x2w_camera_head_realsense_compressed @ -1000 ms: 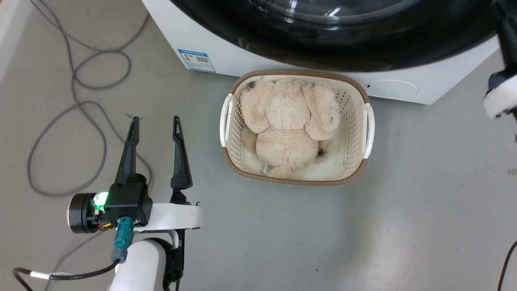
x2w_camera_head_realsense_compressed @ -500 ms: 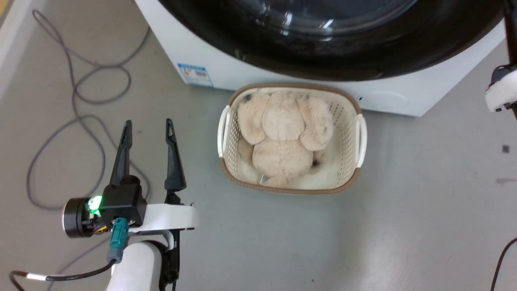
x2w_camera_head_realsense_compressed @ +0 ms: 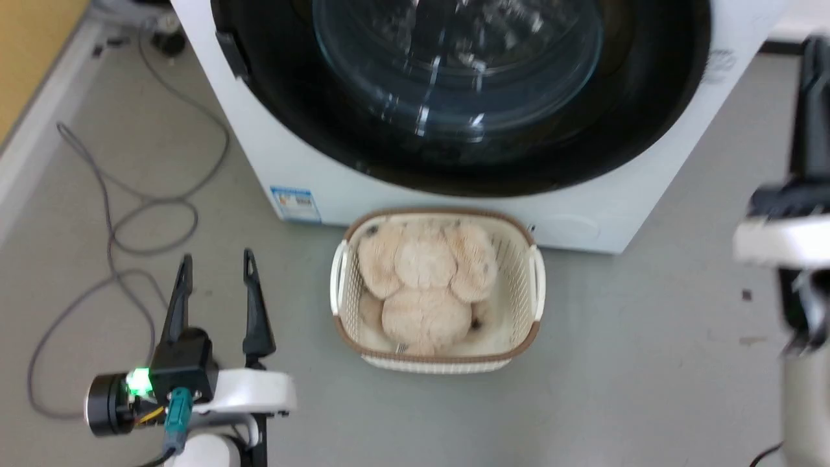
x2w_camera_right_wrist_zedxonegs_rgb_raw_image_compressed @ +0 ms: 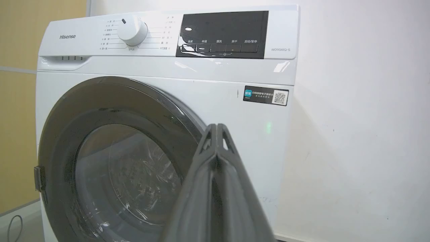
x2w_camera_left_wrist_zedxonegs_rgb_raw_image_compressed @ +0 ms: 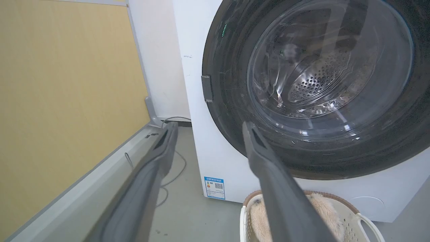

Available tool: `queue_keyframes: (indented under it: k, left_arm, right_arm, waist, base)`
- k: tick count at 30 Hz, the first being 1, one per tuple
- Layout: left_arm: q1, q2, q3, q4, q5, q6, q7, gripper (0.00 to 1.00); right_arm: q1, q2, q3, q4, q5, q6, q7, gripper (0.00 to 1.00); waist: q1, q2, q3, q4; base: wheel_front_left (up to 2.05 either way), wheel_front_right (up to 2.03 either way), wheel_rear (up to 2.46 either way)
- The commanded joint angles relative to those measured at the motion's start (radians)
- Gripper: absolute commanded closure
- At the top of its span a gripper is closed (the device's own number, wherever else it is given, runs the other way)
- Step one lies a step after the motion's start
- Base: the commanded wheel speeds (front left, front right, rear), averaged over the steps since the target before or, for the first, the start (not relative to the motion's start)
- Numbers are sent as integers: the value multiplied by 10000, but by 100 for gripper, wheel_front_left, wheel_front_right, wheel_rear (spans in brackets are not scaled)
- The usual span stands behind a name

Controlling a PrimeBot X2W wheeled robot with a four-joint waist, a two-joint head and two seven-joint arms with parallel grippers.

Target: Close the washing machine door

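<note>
Left gripper, seven o'clock in head view, spread wide, empty. Door at twelve, seemingly flush on the washer. It is probably heavy and stiff, with slick glass, so press its black rim. Right gripper, three o'clock, fingers pinched together, empty.

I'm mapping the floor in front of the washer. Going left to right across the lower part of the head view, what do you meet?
The grey cable → left gripper, fingers apart → white basket holding the plush toy → right arm at the edge.
</note>
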Motion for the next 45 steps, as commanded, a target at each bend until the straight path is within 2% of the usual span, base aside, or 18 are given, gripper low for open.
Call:
queue_keyframes:
  k: [1,3,4,5,6,15,18,25,26,45]
  left_arm:
    - [263,52,39,49,79,-20,-44,0]
    - [451,56,30,89,115,-20,-44,0]
    - [544,59,18,112,135,-21,-44,0]
    - [632,70,4,133,166,-14,-44,0]
    - [716,76,-8,150,191,-1,-44,0]
    - [1311,160,-196,142,258,-23,-44,0]
    - [1460,169,-303,126,256,-57,-44,0]
    - [1607,149,-339,163,45,-228,-44,0]
    - [1510,113,-326,172,73,-183,1,100]
    - [1483,70,-198,101,102,-418,345,100]
  right_arm:
    - [655,332,-21,-220,-101,-9,-32,100]
    - [1264,549,108,-282,-162,-9,-32,100]
    - [1577,640,188,-257,-192,-9,-32,83]
    - [1870,724,262,-225,-204,-9,-32,49]
    - [2122,807,286,-193,-186,-9,-32,0]
    - [4241,1124,620,28,-20,-9,-32,0]
    - [4865,1132,722,48,575,-9,-32,0]
    - [5259,1134,837,-69,750,-9,-32,0]
    - [5147,1082,825,-27,734,-2,1,100]
    - [5174,1087,885,-121,546,-1,343,100]
  waist:
    - [0,0,-494,-143]
    - [0,0,-736,-156]
    - [0,0,-853,-161]
    - [0,0,-957,-168]
    - [0,0,-1068,-181]
    - [0,0,-1806,-185]
    - [0,0,-1924,-160]
    - [0,0,-1989,-133]
    - [0,0,-1992,-132]
    - [0,0,-2004,-207]
  base:
    - [0,0,0]
    - [0,0,0]
    - [0,0,0]
    - [0,0,0]
    - [0,0,0]
    - [0,0,0]
    - [0,0,0]
    - [0,0,0]
    - [0,0,0]
    - [0,0,0]
